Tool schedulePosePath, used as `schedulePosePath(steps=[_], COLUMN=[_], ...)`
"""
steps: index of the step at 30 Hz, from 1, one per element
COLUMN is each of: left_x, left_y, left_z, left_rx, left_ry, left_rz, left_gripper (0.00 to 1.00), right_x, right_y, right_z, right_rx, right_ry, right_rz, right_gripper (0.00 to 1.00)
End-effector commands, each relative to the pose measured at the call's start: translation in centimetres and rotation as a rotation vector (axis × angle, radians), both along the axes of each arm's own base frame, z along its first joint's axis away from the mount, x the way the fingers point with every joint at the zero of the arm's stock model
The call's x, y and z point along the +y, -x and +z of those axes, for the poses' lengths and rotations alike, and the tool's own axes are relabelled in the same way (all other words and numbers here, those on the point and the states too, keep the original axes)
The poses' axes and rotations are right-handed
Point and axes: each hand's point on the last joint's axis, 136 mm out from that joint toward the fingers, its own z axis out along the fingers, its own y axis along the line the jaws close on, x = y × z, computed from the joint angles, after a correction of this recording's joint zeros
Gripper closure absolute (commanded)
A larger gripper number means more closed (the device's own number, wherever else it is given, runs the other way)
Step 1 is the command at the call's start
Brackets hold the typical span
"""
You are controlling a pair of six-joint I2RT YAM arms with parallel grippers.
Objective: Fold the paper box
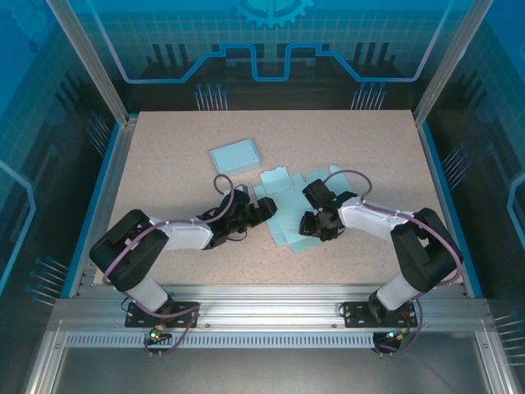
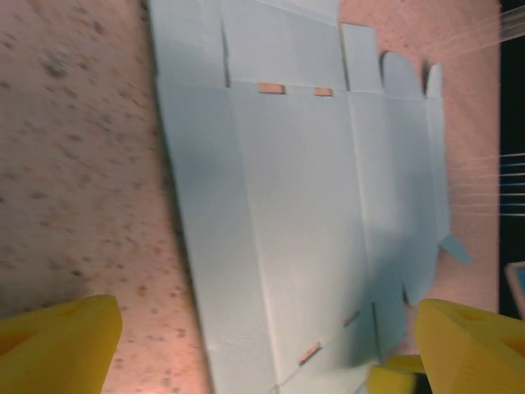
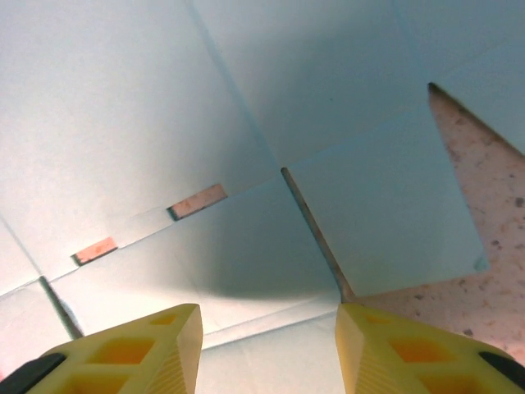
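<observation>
Blue walls (image 1: 271,41) enclose speckled table (image 1: 353,148) bearing paper box (image 1: 283,189).

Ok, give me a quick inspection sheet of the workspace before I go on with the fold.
Surface: speckled table, no spills seen.
Job's things: unfolded box sheet lies flat mid-table; a folded box of the same light blue sits apart from it, farther back and to the left.
Clutter: nothing seen.
Grippers: left gripper open at the sheet's left edge; right gripper open, low over the sheet; neither holds it.
Cables: a purple cable loops above each wrist.
Surroundings: metal frame at the near edge, blue panels around the other sides.
</observation>
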Motion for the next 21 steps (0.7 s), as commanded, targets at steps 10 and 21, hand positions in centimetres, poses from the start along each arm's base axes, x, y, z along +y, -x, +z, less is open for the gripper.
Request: schedulePosePath(steps=[10,21], left_x=[2.2,-0.2], left_y=[-5.0,-7.9], left_z=[-2.9,-3.3], left_rx=[0.054,0.028], left_ry=[-0.007,0.063], left_rz=[-0.05,-0.09], left_gripper=[0.18,0.21], right_x=[-1.2,-4.3], right_y=[0.7,-0.8], right_z=[4.8,5.6], right_rx=[-0.136,-0.228], right_ry=[0.012,0.096], right_rz=[-0.018,-0.067], right_gripper=[0.4,0.34])
